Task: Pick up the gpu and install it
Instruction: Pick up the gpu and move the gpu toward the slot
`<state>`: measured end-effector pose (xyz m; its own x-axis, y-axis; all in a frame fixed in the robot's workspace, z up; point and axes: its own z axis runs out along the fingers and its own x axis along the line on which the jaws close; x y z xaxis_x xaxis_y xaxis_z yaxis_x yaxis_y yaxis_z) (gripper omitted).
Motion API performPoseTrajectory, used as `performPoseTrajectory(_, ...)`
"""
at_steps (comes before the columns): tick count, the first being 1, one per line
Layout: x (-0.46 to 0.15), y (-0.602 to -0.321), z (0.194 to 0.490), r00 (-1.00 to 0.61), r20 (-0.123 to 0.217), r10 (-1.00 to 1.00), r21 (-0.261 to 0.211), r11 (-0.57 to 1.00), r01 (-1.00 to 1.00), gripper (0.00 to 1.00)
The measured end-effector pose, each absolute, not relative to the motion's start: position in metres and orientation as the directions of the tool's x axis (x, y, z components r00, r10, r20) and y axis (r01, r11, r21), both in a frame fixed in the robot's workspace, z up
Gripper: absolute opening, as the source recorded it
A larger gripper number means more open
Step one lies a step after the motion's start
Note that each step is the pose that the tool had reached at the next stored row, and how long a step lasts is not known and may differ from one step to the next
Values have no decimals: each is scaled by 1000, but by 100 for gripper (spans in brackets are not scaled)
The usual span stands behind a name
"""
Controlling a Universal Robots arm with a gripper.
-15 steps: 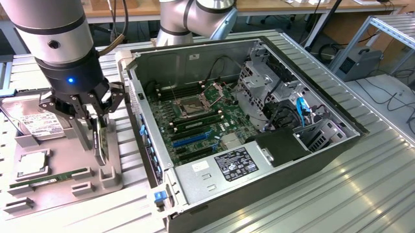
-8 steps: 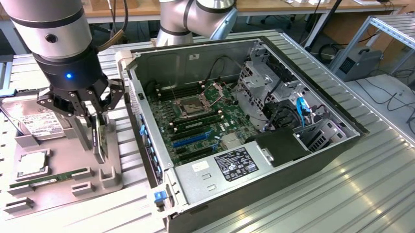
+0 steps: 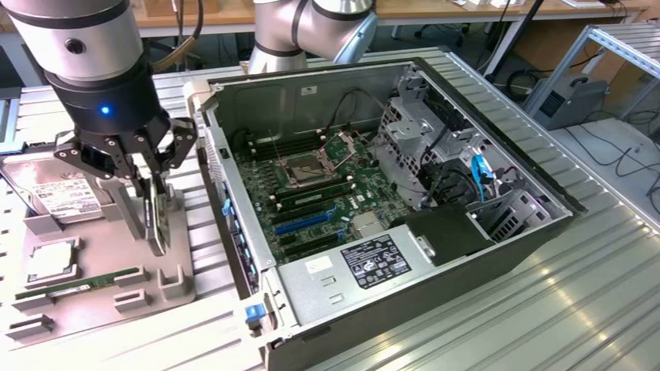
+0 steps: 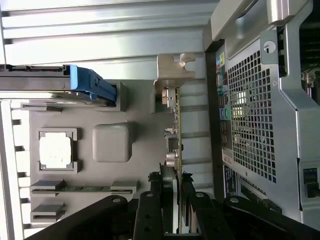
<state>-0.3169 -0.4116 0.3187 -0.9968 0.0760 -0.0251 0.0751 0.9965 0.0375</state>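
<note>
- The gripper carries the gpu (image 3: 157,224) (image 4: 175,135), which hangs on edge above the grey moulded tray.
- Appearance of the gpu: a thin flat card, seen edge-on from the wrist. It has a dark face, small components along the board edge and a silvery metal bracket (image 4: 172,75) at one end.
- Orientation: the faces are upright and the thin top edge is turned up toward the gripper.
- Long axis: it runs level along the tray, from between the fingers out to the bracket end, parallel to the perforated wall of the computer case (image 3: 309,85) (image 4: 250,100) just beside the gripper.
- Gripper state: the jaws are set narrow, with one finger (image 4: 150,212) on each face of the card, gripping its upper edge. The card's lower edge hangs free above the tray.
- Surroundings: the case is on one side of the gripper. On the far side from it the tray holds a hard drive (image 3: 62,197), a square processor (image 3: 49,261) (image 4: 55,150) and a green memory stick (image 3: 88,280) (image 4: 85,189), all apart from the fingers.
</note>
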Motion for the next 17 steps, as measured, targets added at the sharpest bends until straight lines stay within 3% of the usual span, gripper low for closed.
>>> performPoseTrajectory(17, -317, -410, 344, -997, -25, 76, 36, 997, 75, 27)
